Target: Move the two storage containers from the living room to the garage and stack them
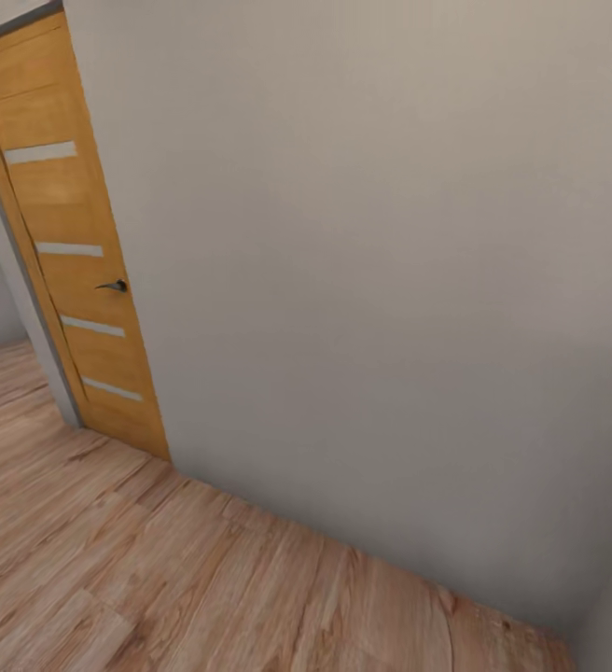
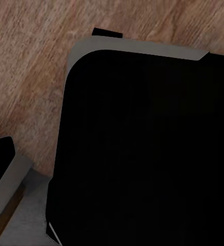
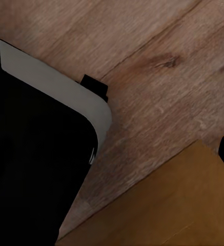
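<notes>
A: What is the head camera looking at?

B: It is looking down at a plain pale wall (image 1: 390,280) that is running diagonally across the frame. An orange wooden door (image 1: 68,252) with four pale horizontal inset strips and a dark lever handle (image 1: 115,286) is standing at the wall's left end, and it is closed. Light wood plank floor (image 1: 157,579) is meeting the base of the wall.

A: Where are the storage containers?

B: I cannot tell; no orange-red bin is appearing in these pictures.

A: What are the wrist cameras reporting?

B: The left wrist camera is looking at a large black rounded-corner body with a grey rim (image 2: 142,47) (apparently part of the robot), sitting over the same plank floor. The right wrist camera is showing a similar black body with a grey edge (image 3: 65,87), plank floor, and an orange-brown flat surface (image 3: 173,205) at one corner.

A: State of each pincer?

B: Both are open: a dark finger is appearing at the outer edge of each wrist view, spread wide.
</notes>
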You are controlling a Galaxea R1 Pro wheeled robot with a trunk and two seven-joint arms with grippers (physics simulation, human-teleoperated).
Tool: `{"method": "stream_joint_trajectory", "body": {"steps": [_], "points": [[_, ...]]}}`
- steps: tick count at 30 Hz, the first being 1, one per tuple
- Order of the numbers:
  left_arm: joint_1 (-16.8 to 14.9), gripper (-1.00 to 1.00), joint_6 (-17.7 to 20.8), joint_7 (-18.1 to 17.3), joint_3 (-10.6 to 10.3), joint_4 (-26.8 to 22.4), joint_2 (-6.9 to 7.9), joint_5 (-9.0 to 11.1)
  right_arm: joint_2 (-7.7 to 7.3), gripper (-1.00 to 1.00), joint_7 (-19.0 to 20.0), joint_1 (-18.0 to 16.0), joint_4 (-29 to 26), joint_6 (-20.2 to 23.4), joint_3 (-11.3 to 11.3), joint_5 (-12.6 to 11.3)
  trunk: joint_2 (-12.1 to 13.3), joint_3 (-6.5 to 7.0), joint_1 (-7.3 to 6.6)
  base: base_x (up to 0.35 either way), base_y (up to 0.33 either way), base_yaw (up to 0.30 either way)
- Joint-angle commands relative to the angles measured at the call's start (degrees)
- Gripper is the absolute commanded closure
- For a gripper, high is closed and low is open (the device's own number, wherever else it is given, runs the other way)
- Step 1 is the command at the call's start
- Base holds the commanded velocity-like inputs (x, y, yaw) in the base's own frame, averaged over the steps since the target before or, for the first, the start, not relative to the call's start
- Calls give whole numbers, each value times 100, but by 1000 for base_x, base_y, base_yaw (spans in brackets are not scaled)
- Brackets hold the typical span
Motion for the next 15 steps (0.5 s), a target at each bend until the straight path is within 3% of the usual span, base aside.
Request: {"method": "stream_joint_trajectory", "body": {"steps": [1, 8, 10, 15], "points": [[-1, -100, -7, 4, 3, -2, -1, 32, -21, -100, 20, -8, 18, -37, -15, 30, -3, -5, 3, 321, 0, 291], [-1, -100, -7, 4, 3, -5, -1, 30, -62, -100, 27, -8, 18, -52, -23, -16, -3, -5, 3, 321, 0, 296], [-1, -100, -7, 3, 3, -7, -4, 30, -71, -100, 25, -8, 18, -55, -23, -452, -3, -5, 3, 307, 0, 298], [-1, -100, -7, -3, 3, -11, -9, 30, -66, -100, 0, -8, 18, -59, -24, -548, -3, -5, 3, 141, 0, 299]]}}
